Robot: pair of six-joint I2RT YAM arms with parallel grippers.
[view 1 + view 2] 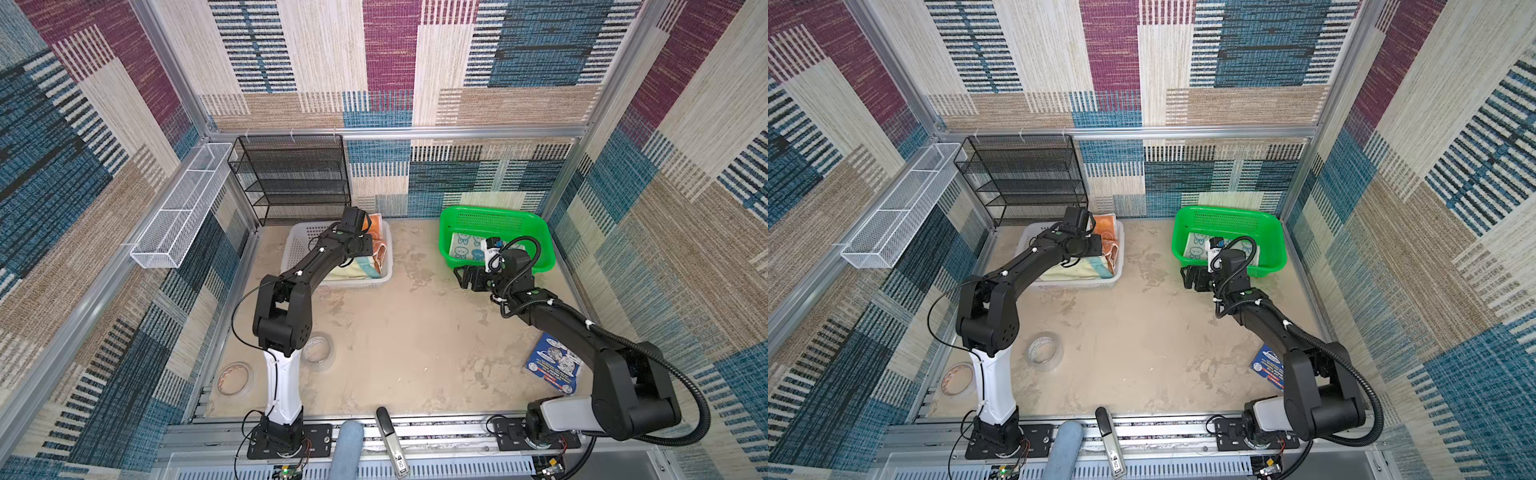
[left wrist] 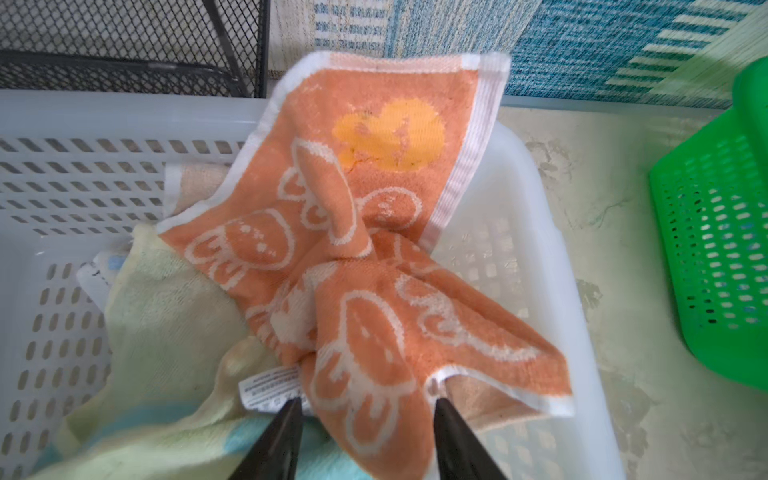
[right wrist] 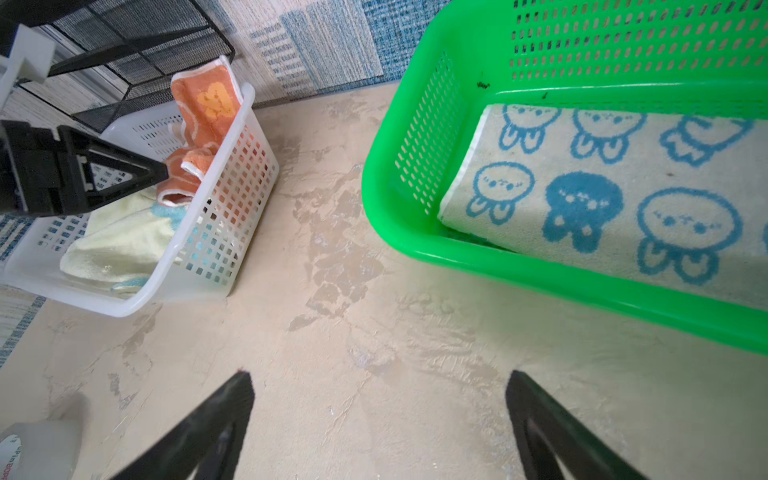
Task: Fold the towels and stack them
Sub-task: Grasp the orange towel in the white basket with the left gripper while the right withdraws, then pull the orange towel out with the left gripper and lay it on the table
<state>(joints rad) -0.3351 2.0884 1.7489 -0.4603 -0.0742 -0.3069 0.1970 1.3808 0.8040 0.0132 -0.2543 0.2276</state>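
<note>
1. In the white basket (image 2: 83, 112), far left, the left hand (image 2: 365, 405) straddles a bunched fold of the orange towel (image 2: 374, 199); whether it pinches I cannot tell.
2. That towel, white-edged with rabbit outlines, leans up over the basket's far rim, atop a pale yellow towel (image 2: 166, 316).
3. The right hand (image 3: 380, 376) hangs spread over bare table (image 3: 332, 291) between the baskets.
4. Far right, the green basket (image 3: 415, 124) holds a flat blue-bunny towel (image 3: 623, 187).
5. Three towels show, two baskets.

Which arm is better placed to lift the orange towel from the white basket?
Left: its jaws flank a fold of the orange towel in the white basket; the right jaws hang open over bare table.
</note>
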